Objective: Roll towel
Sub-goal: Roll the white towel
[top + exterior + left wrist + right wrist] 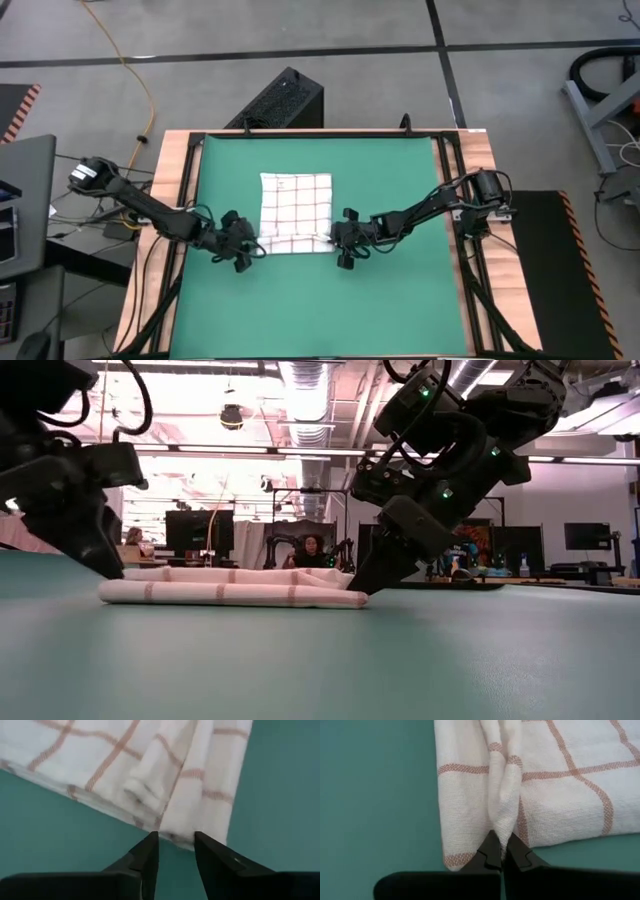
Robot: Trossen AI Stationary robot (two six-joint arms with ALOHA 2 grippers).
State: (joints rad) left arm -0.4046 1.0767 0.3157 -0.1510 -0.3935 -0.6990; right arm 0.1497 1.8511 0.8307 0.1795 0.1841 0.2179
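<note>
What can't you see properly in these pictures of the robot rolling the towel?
- High view: the left gripper and right gripper are too small to show their fingers.
- Low view: the far part of the towel is hidden behind its rolled front edge.
- Wrist views: the towel runs off the picture edges.

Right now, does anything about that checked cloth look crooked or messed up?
Nothing looks damaged. The towel lies flat on the green mat, only its near edge turned into a low roll. The right gripper pinches one corner of that roll; the left gripper is open at the other.
</note>
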